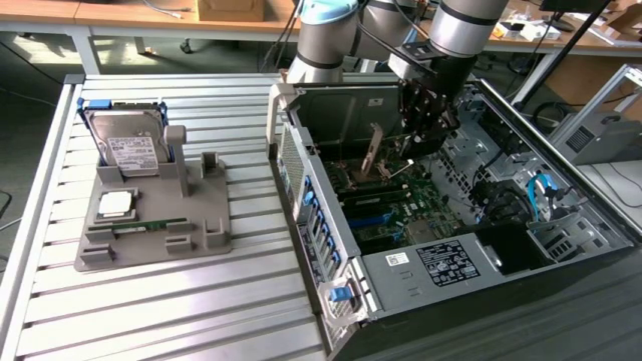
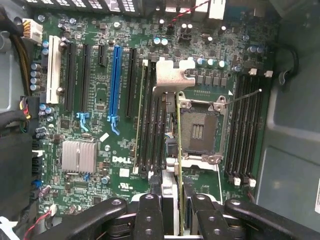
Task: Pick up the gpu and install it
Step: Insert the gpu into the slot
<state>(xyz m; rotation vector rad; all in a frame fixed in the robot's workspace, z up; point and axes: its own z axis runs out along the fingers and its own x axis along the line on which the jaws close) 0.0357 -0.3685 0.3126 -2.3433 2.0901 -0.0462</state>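
Exterior view high over case, wrist view close above motherboard

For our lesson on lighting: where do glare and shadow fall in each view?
Exterior view: light glares off the slatted table; the computer case is shadowed inside. Wrist view: the motherboard is evenly lit, the bracket of the gpu gleams, the pincer shows dark.

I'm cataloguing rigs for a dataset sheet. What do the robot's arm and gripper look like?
The arm is built of round silver-grey tubes with light blue caps at the joints; a thin black cable hangs beside it. The gripper is all black: jointed bar linkages with round pivot bolts and flat inner fingers.
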